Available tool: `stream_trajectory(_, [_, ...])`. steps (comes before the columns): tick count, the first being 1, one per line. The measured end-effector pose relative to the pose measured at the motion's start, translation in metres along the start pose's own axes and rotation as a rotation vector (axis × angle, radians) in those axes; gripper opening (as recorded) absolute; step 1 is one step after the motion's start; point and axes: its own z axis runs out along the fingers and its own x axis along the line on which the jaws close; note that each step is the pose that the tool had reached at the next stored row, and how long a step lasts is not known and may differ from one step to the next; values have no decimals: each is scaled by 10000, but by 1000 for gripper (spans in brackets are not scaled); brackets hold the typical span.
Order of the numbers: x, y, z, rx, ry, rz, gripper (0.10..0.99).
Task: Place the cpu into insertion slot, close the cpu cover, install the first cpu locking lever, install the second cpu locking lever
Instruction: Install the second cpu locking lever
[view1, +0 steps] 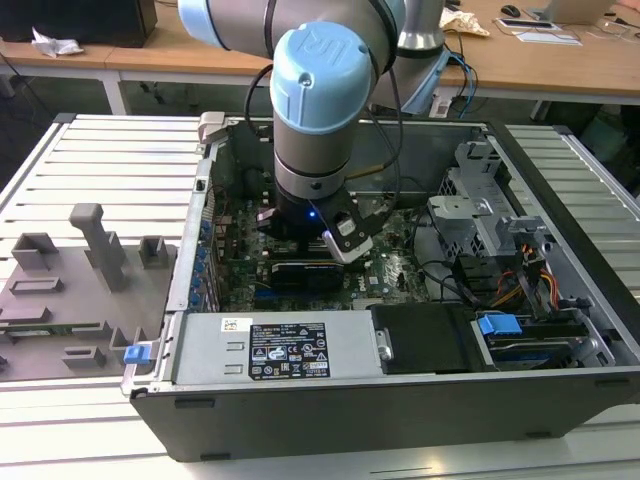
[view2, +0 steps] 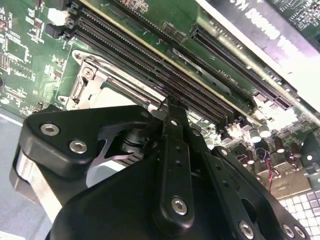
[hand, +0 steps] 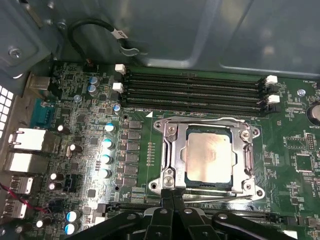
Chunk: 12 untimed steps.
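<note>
The cpu (hand: 209, 159), a pale silvery square, lies in the socket on the green motherboard (hand: 80, 125). The grey cpu cover (hand: 172, 150) is down flat around it, with the chip showing through its square opening. One thin wire locking lever (hand: 200, 119) runs along the socket's side by the memory slots, and another (hand: 225, 196) runs along the opposite side. My gripper (hand: 173, 192) is shut, its black fingertips pressed together at that second lever's corner of the socket. In the second wrist view the gripper (view2: 170, 105) points at the cover (view2: 87, 82). The arm's wrist (view1: 315, 150) hangs inside the open computer case.
Black memory slots (hand: 195, 90) lie beside the socket, and capacitors (hand: 107, 145) stand on its other side. The case wall (hand: 200, 35) rises behind them. A power supply (view1: 280, 345), drive cage (view1: 480, 215) and cables (view1: 520, 285) crowd the case. A grey fixture tray (view1: 70, 290) sits at the exterior view's left.
</note>
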Motion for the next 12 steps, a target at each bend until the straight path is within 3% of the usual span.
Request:
stream_trajectory(2, [12,-9,-1,-73,-5,-3,106])
stream_trajectory(5, [26,-17,12,-267,-23,1,106])
stream_trajectory(9, [31,-35,31,-370,-36,-3,106])
stream_trajectory(10, [37,-45,30,-492,-49,-3,106])
stream_trajectory(12, [48,-60,28,-590,-63,-3,106])
